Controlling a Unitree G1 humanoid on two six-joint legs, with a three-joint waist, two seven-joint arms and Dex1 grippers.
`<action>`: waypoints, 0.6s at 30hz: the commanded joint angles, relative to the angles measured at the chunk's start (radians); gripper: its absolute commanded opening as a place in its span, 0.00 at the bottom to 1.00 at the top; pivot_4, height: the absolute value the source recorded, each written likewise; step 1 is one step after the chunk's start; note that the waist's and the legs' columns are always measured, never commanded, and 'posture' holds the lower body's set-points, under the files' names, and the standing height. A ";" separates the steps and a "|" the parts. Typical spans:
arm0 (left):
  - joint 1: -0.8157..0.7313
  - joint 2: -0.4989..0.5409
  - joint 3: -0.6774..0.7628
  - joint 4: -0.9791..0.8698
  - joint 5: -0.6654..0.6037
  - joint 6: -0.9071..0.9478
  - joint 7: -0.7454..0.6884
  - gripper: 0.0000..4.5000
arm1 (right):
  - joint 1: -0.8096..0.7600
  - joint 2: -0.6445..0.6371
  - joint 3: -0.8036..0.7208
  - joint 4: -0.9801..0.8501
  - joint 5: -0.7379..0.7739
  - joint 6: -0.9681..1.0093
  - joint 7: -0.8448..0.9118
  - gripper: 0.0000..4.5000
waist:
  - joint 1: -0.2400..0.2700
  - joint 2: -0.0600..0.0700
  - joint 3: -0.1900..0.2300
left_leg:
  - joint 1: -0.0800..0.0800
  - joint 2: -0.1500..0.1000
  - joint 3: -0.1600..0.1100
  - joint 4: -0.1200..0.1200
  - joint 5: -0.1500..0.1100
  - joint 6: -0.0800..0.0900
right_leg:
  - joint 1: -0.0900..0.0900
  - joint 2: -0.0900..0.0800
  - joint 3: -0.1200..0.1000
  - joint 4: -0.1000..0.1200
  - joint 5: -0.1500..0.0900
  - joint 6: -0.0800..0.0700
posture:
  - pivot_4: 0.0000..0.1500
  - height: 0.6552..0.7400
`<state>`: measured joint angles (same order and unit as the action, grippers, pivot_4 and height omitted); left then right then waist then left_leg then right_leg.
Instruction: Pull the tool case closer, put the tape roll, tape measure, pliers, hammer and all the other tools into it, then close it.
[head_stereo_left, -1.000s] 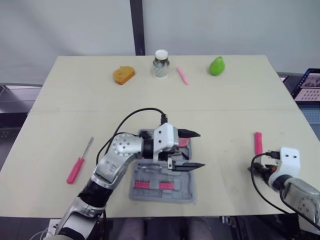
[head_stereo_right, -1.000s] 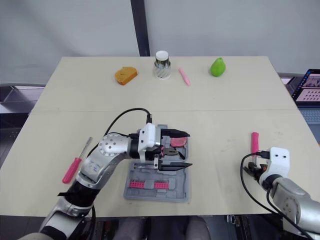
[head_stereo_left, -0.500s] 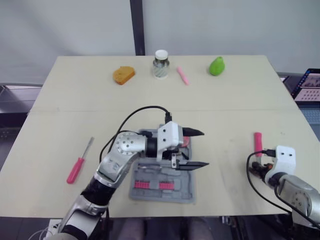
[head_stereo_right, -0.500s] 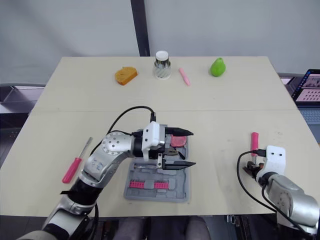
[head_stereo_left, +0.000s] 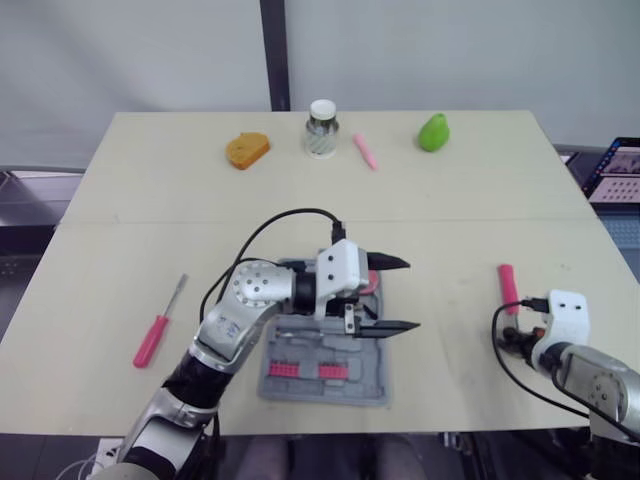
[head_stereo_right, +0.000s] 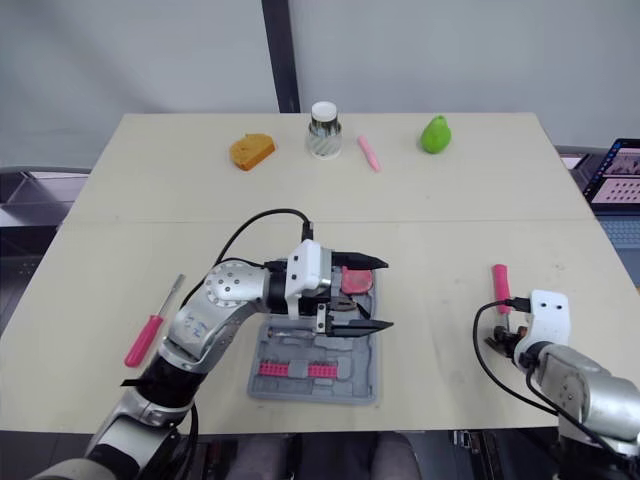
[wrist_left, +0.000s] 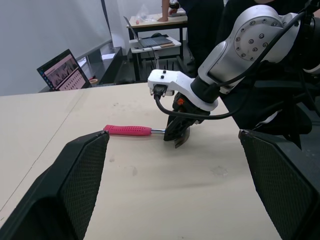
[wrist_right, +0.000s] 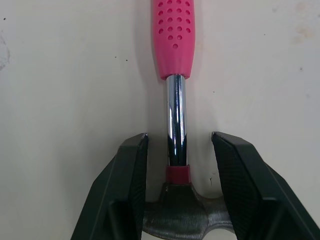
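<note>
The grey tool case (head_stereo_left: 325, 352) lies open near the table's front edge, with a red item (head_stereo_left: 369, 285) in its far part. My left gripper (head_stereo_left: 400, 295) hovers over the case's right side, open, with nothing between its fingers. At the right, the hammer (wrist_right: 175, 30) lies flat with its pink handle (head_stereo_left: 507, 275) pointing away from me. My right gripper (wrist_right: 178, 141) is down at the hammer's head end, open, one finger on each side of the chrome shaft (wrist_right: 174, 115) with a small gap on both sides. A pink screwdriver (head_stereo_left: 155, 330) lies at the left.
Along the far edge stand an orange bread-shaped piece (head_stereo_left: 247, 150), a jar (head_stereo_left: 322, 128), a pink marker (head_stereo_left: 365, 151) and a green pear (head_stereo_left: 433, 132). A laptop (head_stereo_left: 618, 168) sits beyond the table's right side. Bare tabletop separates the case from the hammer.
The left gripper has shifted slightly right over the case. The right arm has shifted and the hammer's handle has moved a little left.
</note>
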<state>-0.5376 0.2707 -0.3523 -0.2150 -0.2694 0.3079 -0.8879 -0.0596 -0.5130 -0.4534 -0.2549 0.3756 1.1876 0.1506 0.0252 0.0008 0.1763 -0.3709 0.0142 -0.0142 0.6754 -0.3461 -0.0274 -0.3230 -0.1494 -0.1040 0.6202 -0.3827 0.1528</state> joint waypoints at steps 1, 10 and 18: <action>-0.015 -0.011 0.005 -0.015 -0.003 -0.004 0.007 1.00 | 0.008 -0.011 0.012 0.040 -0.002 0.036 0.024 0.48 | 0.000 0.000 0.000 | 0.000 0.000 0.000 0.000 0.000 0.000 | 0.000 0.000 0.000 0.000 0.000 0.000 | 1.00 1.00; -0.013 -0.014 0.002 -0.017 -0.003 -0.005 0.013 1.00 | 0.007 -0.025 0.020 0.049 0.004 0.070 0.054 0.48 | 0.000 0.000 0.000 | 0.000 0.000 0.000 0.001 0.000 0.000 | 0.000 0.000 0.000 0.000 0.000 0.000 | 1.00 1.00; -0.014 -0.016 0.002 -0.012 -0.002 -0.006 0.013 1.00 | 0.018 -0.028 0.031 0.049 0.005 0.065 0.073 0.27 | 0.001 0.000 0.000 | 0.000 0.000 0.000 0.001 0.000 0.000 | 0.000 0.000 0.000 0.000 0.000 0.000 | 1.00 1.00</action>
<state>-0.5380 0.2629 -0.3524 -0.2150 -0.2692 0.3079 -0.8779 -0.0725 -0.5447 -0.4388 -0.2320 0.3782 1.2220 0.2086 0.0261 0.0007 0.1762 -0.3709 0.0142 -0.0146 0.6761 -0.3461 -0.0274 -0.3226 -0.1494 -0.1042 0.6201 -0.3827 0.1528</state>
